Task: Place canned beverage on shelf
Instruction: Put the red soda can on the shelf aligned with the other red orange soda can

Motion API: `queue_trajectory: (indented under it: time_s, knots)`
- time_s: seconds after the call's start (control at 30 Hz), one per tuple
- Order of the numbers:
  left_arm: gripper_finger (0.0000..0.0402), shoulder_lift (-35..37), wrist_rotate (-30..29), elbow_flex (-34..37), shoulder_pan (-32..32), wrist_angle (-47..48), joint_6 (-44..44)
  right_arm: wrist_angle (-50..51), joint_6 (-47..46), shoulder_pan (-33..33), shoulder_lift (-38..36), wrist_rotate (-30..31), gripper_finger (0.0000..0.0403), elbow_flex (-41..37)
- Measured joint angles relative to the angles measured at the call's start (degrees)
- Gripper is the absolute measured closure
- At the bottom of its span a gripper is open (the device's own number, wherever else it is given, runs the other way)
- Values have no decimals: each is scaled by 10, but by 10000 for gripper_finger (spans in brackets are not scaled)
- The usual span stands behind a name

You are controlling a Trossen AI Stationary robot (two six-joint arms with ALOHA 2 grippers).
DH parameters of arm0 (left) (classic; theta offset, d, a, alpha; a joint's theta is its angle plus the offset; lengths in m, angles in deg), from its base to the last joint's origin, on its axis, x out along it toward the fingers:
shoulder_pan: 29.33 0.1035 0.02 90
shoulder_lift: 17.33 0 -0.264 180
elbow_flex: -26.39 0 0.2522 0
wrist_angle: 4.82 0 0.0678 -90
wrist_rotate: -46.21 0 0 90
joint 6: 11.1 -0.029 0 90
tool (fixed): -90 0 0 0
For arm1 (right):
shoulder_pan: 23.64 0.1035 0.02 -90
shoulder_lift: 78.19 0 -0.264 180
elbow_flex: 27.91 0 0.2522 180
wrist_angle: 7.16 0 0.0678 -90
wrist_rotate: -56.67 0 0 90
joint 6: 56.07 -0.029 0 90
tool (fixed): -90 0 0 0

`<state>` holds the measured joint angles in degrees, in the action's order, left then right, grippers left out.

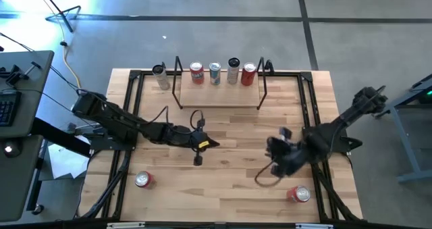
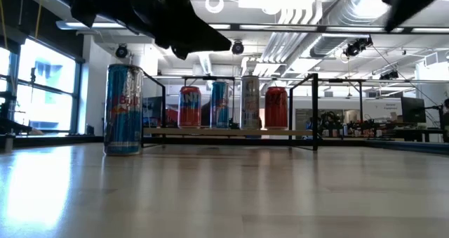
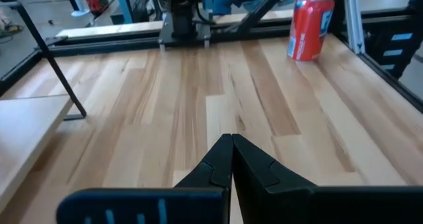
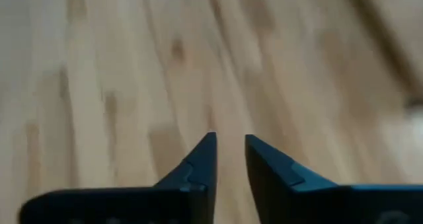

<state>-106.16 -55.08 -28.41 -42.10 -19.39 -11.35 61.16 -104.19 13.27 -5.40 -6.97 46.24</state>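
Note:
The shelf [image 1: 219, 94] stands at the table's far middle, and it also shows in the low view [image 2: 224, 132]. Several cans stand abreast on its plank: red [image 1: 196, 72], blue-silver [image 1: 214, 72], silver [image 1: 233, 70], red [image 1: 249, 73]. A tall blue-silver can [image 1: 160, 75] [image 2: 123, 109] stands on the tabletop just left of the shelf. A red can [image 1: 143, 180] stands near the front left, another [image 1: 299, 194] near the front right [image 3: 310, 24]. My left gripper [image 1: 214, 144] is shut and empty at mid-table [image 3: 231, 139]. My right gripper [image 1: 271, 151] hangs slightly open and empty over bare wood [image 4: 229, 139].
A black rod frame [image 1: 131, 121] runs around the tabletop's edges. A dark cable loop [image 1: 264, 176] hangs below my right wrist. Bare wood lies between the two grippers and in front of the shelf.

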Motion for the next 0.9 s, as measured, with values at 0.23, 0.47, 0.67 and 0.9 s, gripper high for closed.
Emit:
queue_trajectory:
  time_s: [0.23, 0.47, 0.67, 0.9]
  knots:
    - [401, -9, -2, 0, 0, -12, 0, 222, -257, 87, 143, -120, 247, 152]
    - [402, -5, -2, 0, -1, -10, -4, 297, -438, 142, 223, -228, 144, 228]
    - [401, -4, -2, 0, -6, -9, -4, 296, -545, 185, 231, -265, 107, 215]
    - [402, -4, -2, 0, -21, -9, -4, 260, -623, 233, 231, -252, 107, 204]
